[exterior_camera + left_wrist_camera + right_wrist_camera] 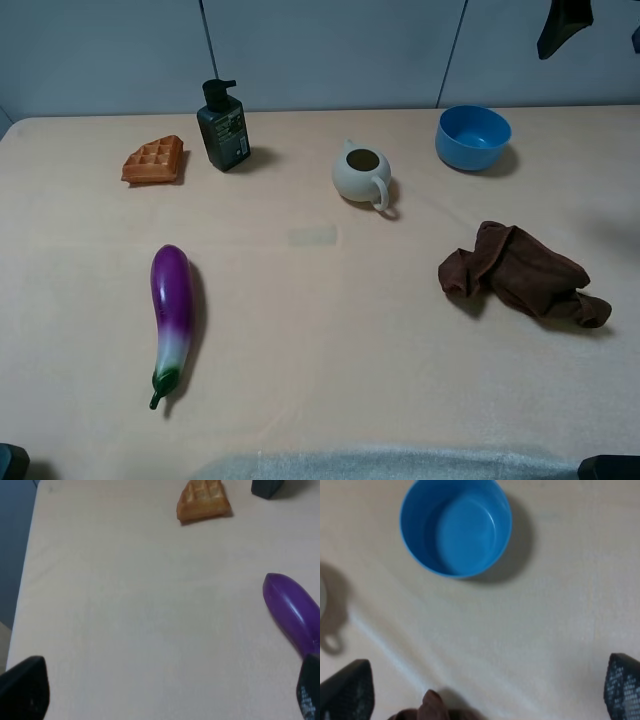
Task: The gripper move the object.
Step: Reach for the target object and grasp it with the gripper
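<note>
While the right hand [485, 682] hangs wide open, clear of the bowl [456, 527], the bowl sits ungrasped on the surface [560, 630]; the whole move remains.

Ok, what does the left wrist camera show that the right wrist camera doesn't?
Only the left wrist: a waffle, an eggplant and the corner of a dark bottle. Only the right wrist: the bowl, empty, and a bit of brown cloth. Both: the table, and that arm's own open tool, the left tool and the right tool, holding nothing.
</note>
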Tool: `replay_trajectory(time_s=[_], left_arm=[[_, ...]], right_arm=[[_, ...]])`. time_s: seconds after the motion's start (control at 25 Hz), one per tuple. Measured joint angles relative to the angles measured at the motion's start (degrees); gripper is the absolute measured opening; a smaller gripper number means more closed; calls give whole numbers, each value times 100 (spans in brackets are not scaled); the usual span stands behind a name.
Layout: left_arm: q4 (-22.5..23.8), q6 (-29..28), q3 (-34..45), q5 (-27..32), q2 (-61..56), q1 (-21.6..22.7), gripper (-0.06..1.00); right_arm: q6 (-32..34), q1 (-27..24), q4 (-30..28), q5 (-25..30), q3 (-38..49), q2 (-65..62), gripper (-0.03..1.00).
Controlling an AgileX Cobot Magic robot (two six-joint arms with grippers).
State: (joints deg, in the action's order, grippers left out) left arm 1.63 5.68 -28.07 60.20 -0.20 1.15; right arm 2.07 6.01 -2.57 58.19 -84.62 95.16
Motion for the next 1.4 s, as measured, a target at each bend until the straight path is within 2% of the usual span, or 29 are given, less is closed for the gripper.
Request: replay_trajectory(time_s=[0.8, 1.12, 1.4], left_arm=[[0, 0, 0, 0, 0, 0, 99], [0, 0, 0, 0, 0, 0, 99], [0, 0, 0, 0, 0, 0, 99]], right_arm=[[-240, -71, 17, -109, -1587, 2256, 69], [-441, -557, 519, -185, -1652, 2744, 69], [-582, -618, 776, -389, -1652, 2974, 69]])
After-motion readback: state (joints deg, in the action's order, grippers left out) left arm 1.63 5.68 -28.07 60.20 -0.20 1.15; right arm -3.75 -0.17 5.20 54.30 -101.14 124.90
